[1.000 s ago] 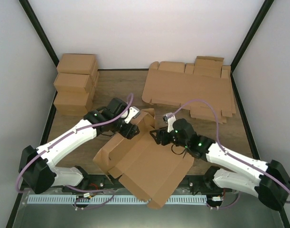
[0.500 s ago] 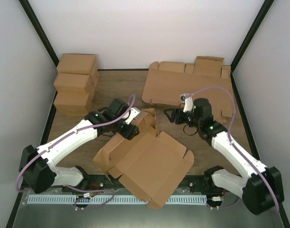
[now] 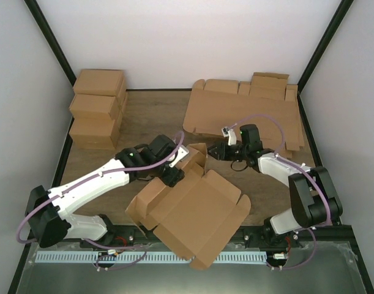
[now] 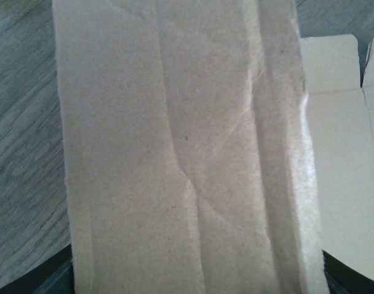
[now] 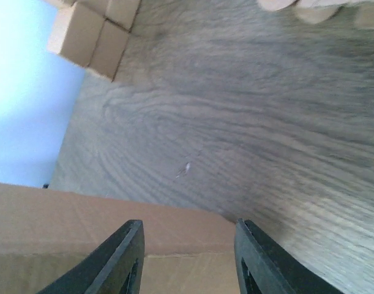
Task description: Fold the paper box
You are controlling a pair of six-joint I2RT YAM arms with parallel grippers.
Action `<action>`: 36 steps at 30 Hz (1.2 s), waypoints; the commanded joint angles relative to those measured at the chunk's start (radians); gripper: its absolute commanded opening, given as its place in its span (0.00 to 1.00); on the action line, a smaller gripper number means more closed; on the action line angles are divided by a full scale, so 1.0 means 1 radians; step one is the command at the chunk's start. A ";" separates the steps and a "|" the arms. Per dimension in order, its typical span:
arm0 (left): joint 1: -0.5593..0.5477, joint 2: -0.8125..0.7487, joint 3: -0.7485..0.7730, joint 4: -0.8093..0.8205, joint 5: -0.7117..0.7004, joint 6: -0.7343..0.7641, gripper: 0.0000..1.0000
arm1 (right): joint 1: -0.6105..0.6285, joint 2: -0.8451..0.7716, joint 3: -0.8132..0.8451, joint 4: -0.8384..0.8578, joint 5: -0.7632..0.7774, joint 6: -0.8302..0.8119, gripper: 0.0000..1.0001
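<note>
Brown die-cut paper box (image 3: 196,211) lying half open on the wooden table (image 3: 150,116) between my two arms, with one side wall raised at its left. My left gripper (image 3: 174,176) sits at the box's far left corner against an upright flap, probably to keep it standing. Cardboard fills that wrist view, so I cannot tell whether those fingers are closed on it. My right gripper (image 3: 216,150) hovers just beyond the box's far edge, fingers (image 5: 128,257) partly closed with a cardboard edge between them, likely gripping a flap. A sheaf of flat blanks (image 3: 248,116) lies well beyond the box
</note>
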 commanded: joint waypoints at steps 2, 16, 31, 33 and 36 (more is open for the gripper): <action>-0.062 0.016 0.032 -0.024 -0.087 -0.031 0.68 | 0.032 -0.024 -0.031 0.076 -0.134 -0.054 0.42; -0.129 0.040 0.034 -0.025 -0.144 -0.052 0.67 | 0.066 -0.206 -0.286 0.201 -0.058 -0.059 0.42; -0.145 0.001 -0.006 -0.004 -0.110 -0.014 0.67 | 0.138 -0.297 -0.407 0.420 0.046 -0.146 0.51; -0.146 0.002 -0.004 -0.004 -0.109 -0.014 0.67 | 0.164 -0.293 -0.401 0.434 0.082 -0.167 0.58; -0.146 0.004 -0.004 -0.006 -0.114 -0.012 0.67 | 0.206 -0.303 -0.433 0.514 0.144 -0.171 0.79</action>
